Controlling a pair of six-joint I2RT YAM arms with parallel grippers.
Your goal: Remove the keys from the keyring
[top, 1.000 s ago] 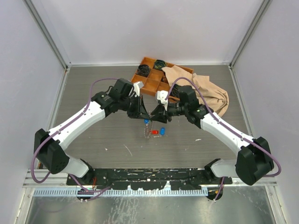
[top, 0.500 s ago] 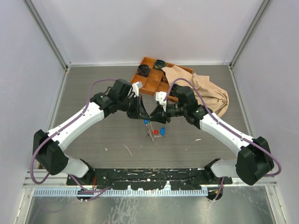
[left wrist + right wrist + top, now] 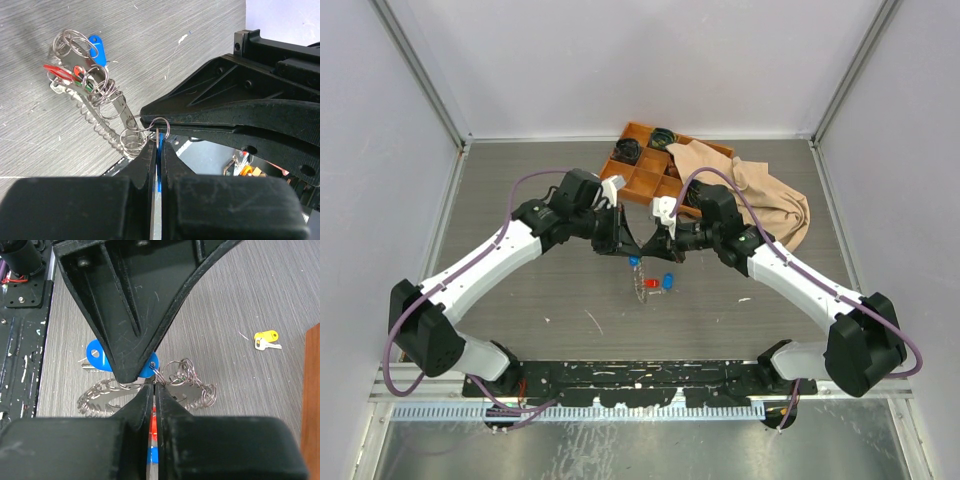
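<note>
— Grey wood-grain counter [image 3: 520,200]. Where's the thin silver metal keyring [image 3: 92,80]?

— Mid-counter, hanging with its small silver wire rings [image 3: 95,125] from both hands. The left hand [image 3: 157,150] is clamped on a blue-capped key [image 3: 95,357], and the right hand [image 3: 154,392] pinches a small wire loop [image 3: 161,125].

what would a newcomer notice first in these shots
Over the middle of the table the two grippers meet tip to tip. The left gripper is shut on a blue-capped key, and the right gripper pinches a loop of the keyring, with silver wire rings strung alongside. At the far edge an orange tray lies partly under a beige cloth.
</note>
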